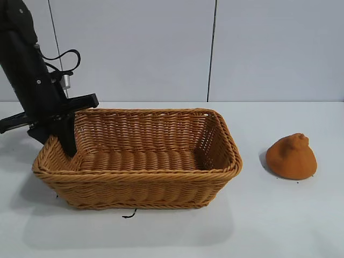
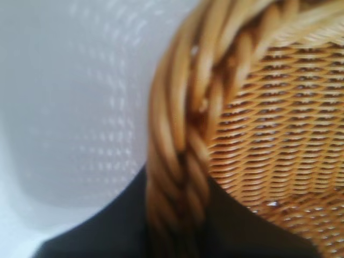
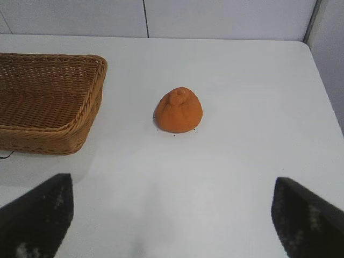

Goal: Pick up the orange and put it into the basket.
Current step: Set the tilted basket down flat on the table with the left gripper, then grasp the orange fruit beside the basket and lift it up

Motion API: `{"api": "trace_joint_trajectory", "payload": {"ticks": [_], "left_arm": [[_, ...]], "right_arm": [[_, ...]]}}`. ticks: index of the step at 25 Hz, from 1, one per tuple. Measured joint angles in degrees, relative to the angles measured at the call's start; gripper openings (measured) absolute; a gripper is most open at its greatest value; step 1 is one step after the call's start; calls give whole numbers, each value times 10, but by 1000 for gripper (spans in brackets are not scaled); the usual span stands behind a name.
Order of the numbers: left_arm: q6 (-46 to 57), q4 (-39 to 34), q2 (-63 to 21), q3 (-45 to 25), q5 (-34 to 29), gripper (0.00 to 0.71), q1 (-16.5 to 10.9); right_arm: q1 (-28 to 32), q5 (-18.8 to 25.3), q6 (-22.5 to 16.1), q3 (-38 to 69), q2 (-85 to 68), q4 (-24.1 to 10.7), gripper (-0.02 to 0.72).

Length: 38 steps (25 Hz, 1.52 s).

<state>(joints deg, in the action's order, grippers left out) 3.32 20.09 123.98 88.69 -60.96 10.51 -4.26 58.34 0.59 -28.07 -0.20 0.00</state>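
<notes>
The orange is a dull-orange, pear-like lump that sits on the white table to the right of the basket. My left gripper is shut on the basket's braided rim at its left end, one finger inside and one outside. The right arm is out of the exterior view. In the right wrist view my right gripper is open wide and empty above the table. The orange lies ahead of it, apart from it, and the basket's end is off to one side.
The white table runs from the basket to the right edge, with a grey panelled wall behind. A small dark thread lies in front of the basket. The table's edge shows beyond the orange.
</notes>
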Motion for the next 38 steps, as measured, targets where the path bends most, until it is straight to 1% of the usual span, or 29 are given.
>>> {"api": "trace_joint_trajectory", "payload": {"ticks": [2,5,9,14,15,18,19,22,29,31,34,36,38], "left_arm": [[-1,0,-3,10,-15,681,0],[-11,-1,-23,28,-33,690,0],[-13,-16,-74,66,-49,692,0],[-11,-77,-111,105,-58,694,-1],[-11,-77,-111,105,-58,694,-1],[3,-141,-112,107,-62,694,-2],[10,-176,-112,107,-65,694,-8],[14,-211,-112,107,-75,694,-36],[15,-228,-112,107,-84,694,-115],[15,-229,-115,107,-85,694,-126],[15,-228,-134,92,-85,694,-127],[15,-227,-160,68,-85,694,-127],[14,-227,-193,30,-85,694,-127]], "right_arm": [[0,0,0,0,0,0,694],[0,0,0,0,0,0,694],[0,0,0,0,0,0,694],[0,0,0,0,0,0,694],[0,0,0,0,0,0,694],[0,0,0,0,0,0,694],[0,0,0,0,0,0,694],[0,0,0,0,0,0,694],[0,0,0,0,0,0,694],[0,0,0,0,0,0,694],[0,0,0,0,0,0,694],[0,0,0,0,0,0,694],[0,0,0,0,0,0,694]]}}
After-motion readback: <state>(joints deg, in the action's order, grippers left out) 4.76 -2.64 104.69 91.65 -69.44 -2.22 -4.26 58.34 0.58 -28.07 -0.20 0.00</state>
